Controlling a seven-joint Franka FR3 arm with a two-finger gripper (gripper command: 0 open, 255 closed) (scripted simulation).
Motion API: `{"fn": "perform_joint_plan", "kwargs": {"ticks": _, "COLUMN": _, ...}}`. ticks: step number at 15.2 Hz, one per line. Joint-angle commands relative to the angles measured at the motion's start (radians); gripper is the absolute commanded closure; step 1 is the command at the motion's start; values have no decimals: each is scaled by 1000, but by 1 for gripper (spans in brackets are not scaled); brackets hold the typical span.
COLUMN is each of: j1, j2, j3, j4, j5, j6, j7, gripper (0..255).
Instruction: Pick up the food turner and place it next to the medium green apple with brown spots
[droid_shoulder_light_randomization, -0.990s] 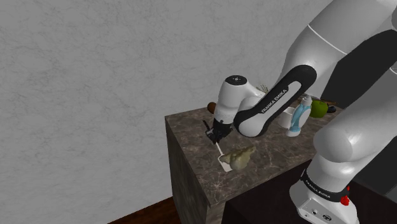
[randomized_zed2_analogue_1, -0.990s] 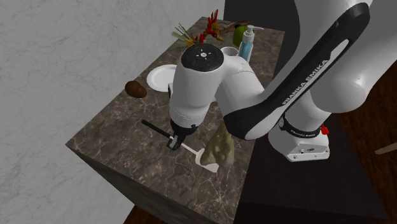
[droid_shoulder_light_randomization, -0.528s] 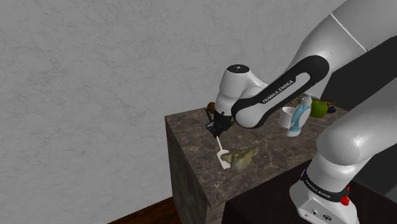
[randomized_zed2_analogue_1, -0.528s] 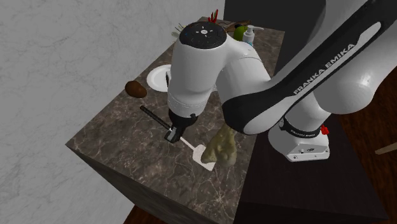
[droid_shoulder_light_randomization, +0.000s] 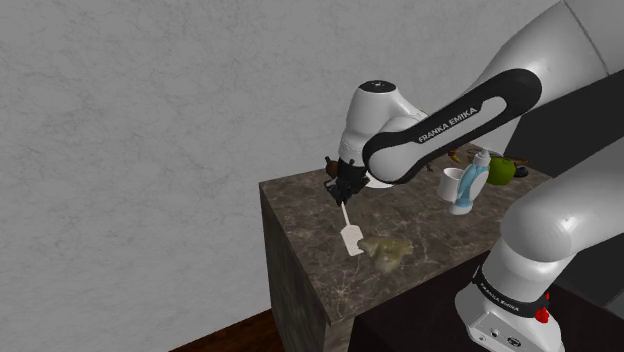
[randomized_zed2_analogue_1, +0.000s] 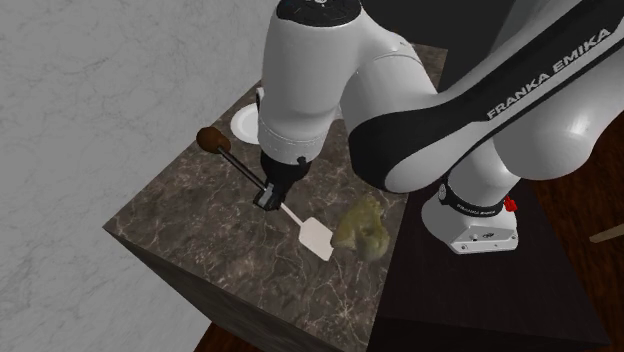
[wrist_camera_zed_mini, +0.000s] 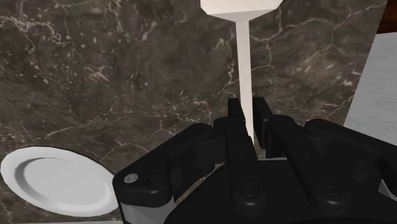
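Note:
The food turner has a white blade (droid_shoulder_light_randomization: 350, 240), a thin white shaft (wrist_camera_zed_mini: 244, 63) and a black handle (randomized_zed2_analogue_1: 235, 165). My gripper (droid_shoulder_light_randomization: 343, 190) is shut on the shaft, near where it meets the handle. The turner is tilted, blade end lowest, near the counter's wall-side end. In the wrist view both black fingers (wrist_camera_zed_mini: 234, 114) clasp the shaft, and the blade (wrist_camera_zed_mini: 242, 7) points away from the hand. From the second exterior view, the gripper (randomized_zed2_analogue_1: 268, 197) hangs over the dark marble counter (randomized_zed2_analogue_1: 190, 230). The green apple (droid_shoulder_light_randomization: 500, 172) sits at the counter's far end.
A lumpy olive object (droid_shoulder_light_randomization: 388, 250) lies right beside the blade. A white plate (randomized_zed2_analogue_1: 245, 122) and a brown rounded object (randomized_zed2_analogue_1: 212, 138) sit near the wall. A blue bottle (droid_shoulder_light_randomization: 466, 185) and a white cup (droid_shoulder_light_randomization: 452, 183) stand before the apple. The counter drops off at its near end (droid_shoulder_light_randomization: 300, 290).
The arm has risen and carried the turner up, its blade lifting beside the olive object. That object has slumped lower and flatter.

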Motion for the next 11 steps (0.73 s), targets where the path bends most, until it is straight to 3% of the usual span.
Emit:
{"fn": "perform_joint_plan", "kwargs": {"ticks": 1, "j1": 13, "j2": -30, "j3": -14, "j4": 8, "j5": 12, "j6": -38, "j7": -12, "gripper": 255}}
{"fn": "perform_joint_plan", "kwargs": {"ticks": 11, "j1": 37, "j2": -126, "j3": -66, "j4": 82, "j5": 27, "j6": -206, "j7": -47, "gripper": 255}}
